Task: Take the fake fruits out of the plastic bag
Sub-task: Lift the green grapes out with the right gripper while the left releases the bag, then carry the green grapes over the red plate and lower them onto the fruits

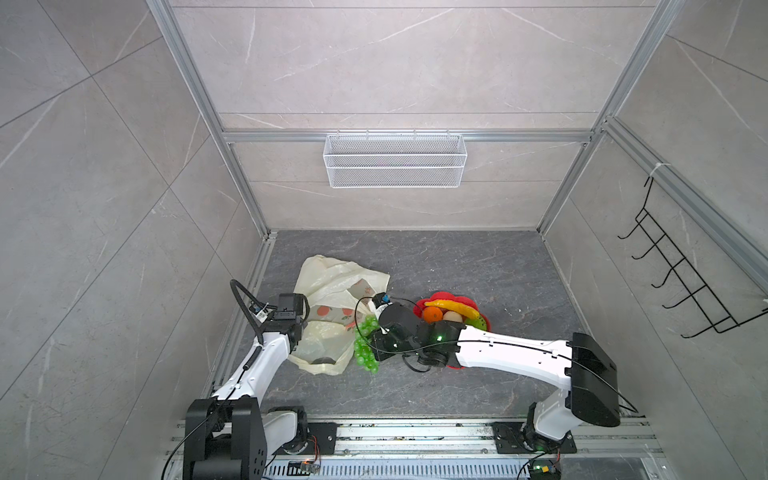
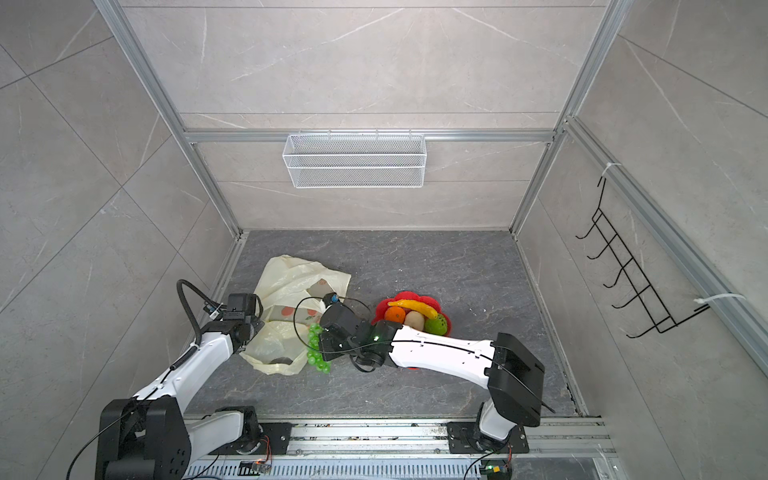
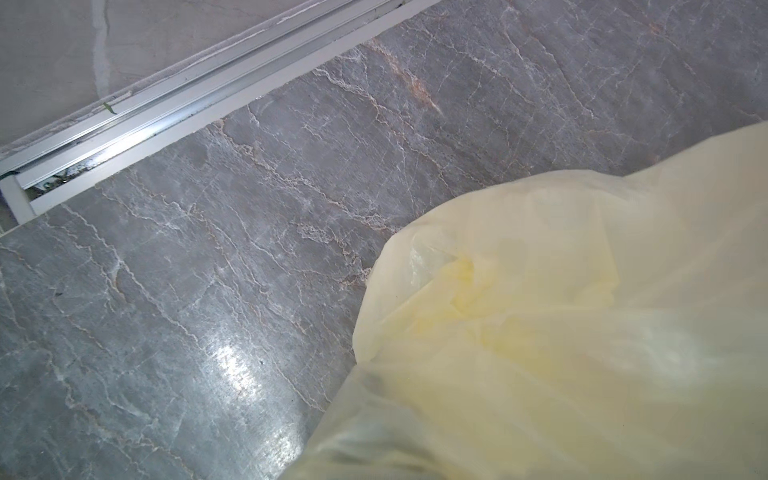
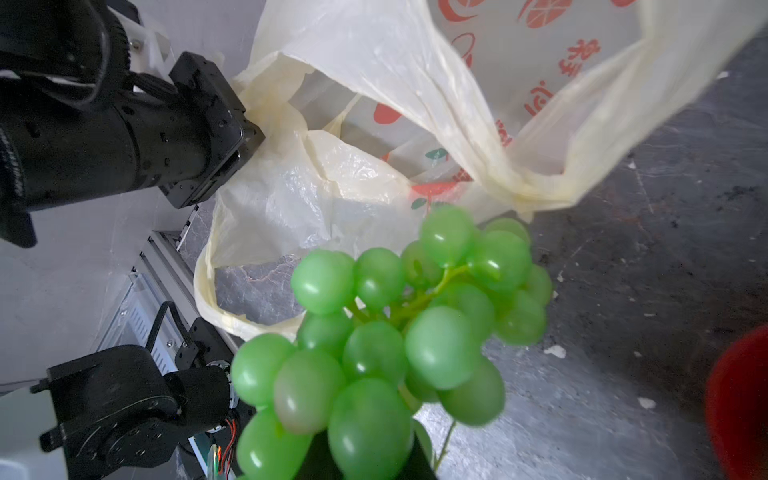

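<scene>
1. Pale-yellow plastic bag [image 1: 332, 280] lies crumpled on the table [image 1: 478, 266], left of centre in both top views.
2. My left arm reaches in low from the lower left. The left end effector [image 4: 249, 141] is clamped on the bag's edge.
3. My right arm stretches in from the lower right. The right end effector [image 1: 376, 347] grips the green grape bunch [image 1: 365, 353], outside the bag beside a handle loop.
4. Banana [image 1: 455, 306], orange [image 1: 432, 314], peach [image 1: 452, 318] and green round fruit [image 1: 478, 322] sit on the red plate [image 1: 446, 296], right of centre.

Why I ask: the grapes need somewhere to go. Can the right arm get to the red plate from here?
Probably yes: the red plate lies close beside its forearm, nothing between, though the banana and orange already crowd it.
</scene>
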Controlling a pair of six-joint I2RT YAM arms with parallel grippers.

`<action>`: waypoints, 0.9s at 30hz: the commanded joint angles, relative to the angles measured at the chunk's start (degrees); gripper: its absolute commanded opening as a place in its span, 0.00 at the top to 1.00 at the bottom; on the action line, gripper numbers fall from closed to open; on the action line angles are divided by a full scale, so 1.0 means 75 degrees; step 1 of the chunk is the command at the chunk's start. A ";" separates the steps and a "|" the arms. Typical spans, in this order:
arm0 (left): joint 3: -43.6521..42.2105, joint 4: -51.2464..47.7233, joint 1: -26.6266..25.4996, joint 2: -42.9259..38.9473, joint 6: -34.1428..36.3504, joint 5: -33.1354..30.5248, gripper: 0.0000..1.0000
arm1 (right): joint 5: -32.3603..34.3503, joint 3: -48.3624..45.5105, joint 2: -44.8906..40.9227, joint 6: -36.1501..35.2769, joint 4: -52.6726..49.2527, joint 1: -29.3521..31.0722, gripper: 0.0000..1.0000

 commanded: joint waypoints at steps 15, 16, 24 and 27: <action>-0.0659 0.0422 0.0080 -0.0918 0.0666 0.0477 0.94 | 0.1487 -0.0716 -0.1489 -0.1509 -0.2115 -0.2212 0.82; -0.0684 0.0446 0.0077 -0.0929 0.0695 0.0493 0.93 | 0.1581 -0.0773 -0.1475 -0.1573 -0.2115 -0.2267 0.82; -0.0945 0.0576 0.0077 -0.1086 0.0810 0.0481 0.94 | 0.2012 -0.1228 -0.1228 -0.1776 -0.1894 -0.2651 0.82; -0.0984 0.0611 0.0086 -0.1105 0.0843 0.0496 0.94 | 0.2064 -0.1267 -0.0980 -0.1839 -0.1812 -0.2651 0.82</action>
